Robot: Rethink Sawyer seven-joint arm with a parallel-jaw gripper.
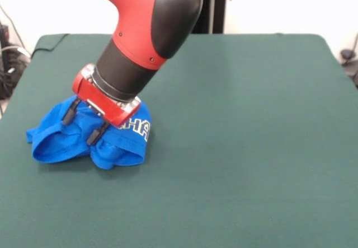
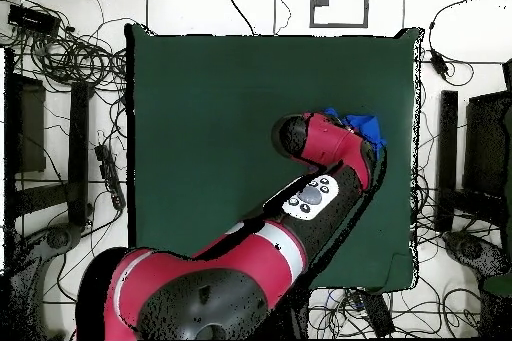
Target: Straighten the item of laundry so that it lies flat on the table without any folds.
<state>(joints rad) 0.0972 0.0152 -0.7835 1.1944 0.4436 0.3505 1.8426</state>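
The item of laundry point(image 1: 120, 145), a bright blue T-shirt with white lettering, lies crumpled in a bunched heap at the left side of the dark green table point(image 1: 251, 125). My gripper point(image 1: 78, 131) hangs tilted right over the heap, open, its two black fingers point(image 1: 97, 133) spread with their tips down at the cloth. In the overhead view only a blue corner of the shirt point(image 2: 366, 128) shows near the right edge of the table point(image 2: 200, 107). The arm hides the gripper there.
The red and black arm point(image 2: 310, 192) reaches across the table's right part in the overhead view. Cables point(image 2: 80, 57) and dark equipment point(image 2: 480, 157) ring the table on the floor. The shirt lies close to the table's edge.
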